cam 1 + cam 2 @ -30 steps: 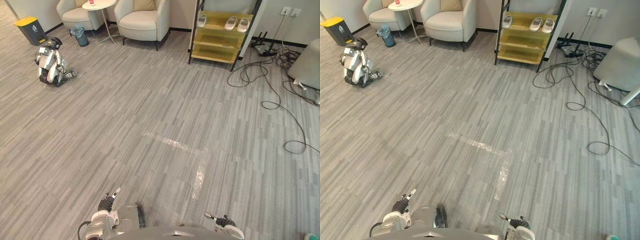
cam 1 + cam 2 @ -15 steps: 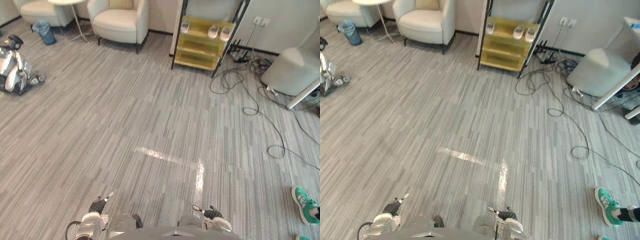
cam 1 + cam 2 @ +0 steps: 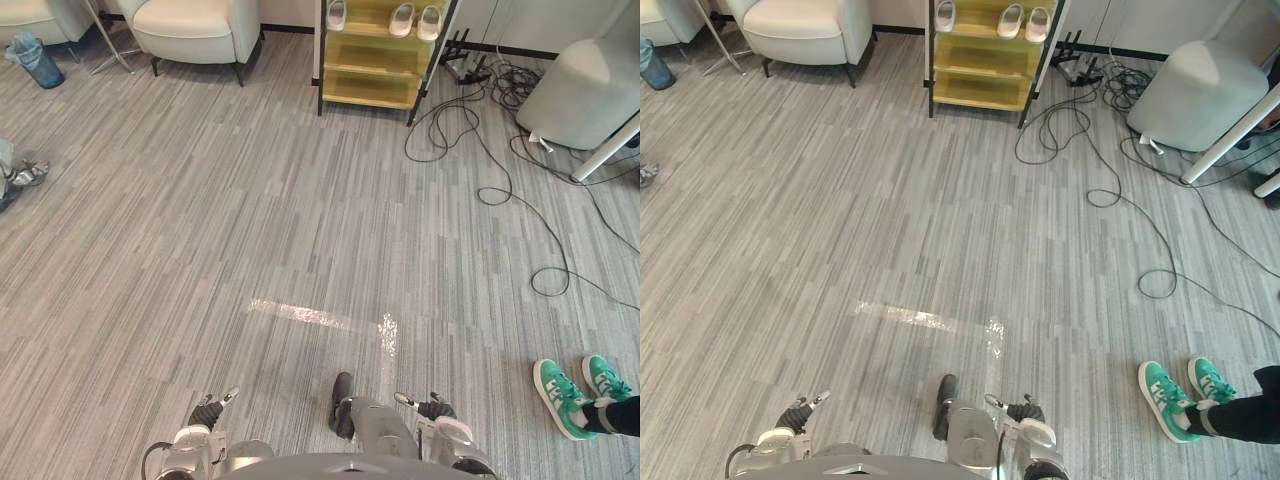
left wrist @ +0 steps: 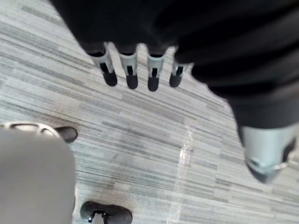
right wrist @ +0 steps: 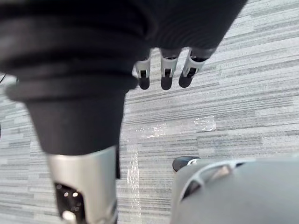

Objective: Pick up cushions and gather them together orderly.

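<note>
**Bright, even light, 1 glare patch**

Soft light falls evenly across the grey floor (image 3: 200, 220), with only faint shadow under the armchair (image 3: 195, 25). A glossy strip (image 3: 385, 328) throws white glare (brightest at its corner). The left hand (image 4: 128, 65) and right hand (image 5: 167, 65) look dark against the lit floor.

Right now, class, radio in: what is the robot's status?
Left hand open, right hand open, both empty. No cushion picked up yet. Cables loop ahead on the right; a person's green shoes close by on the right.
</note>
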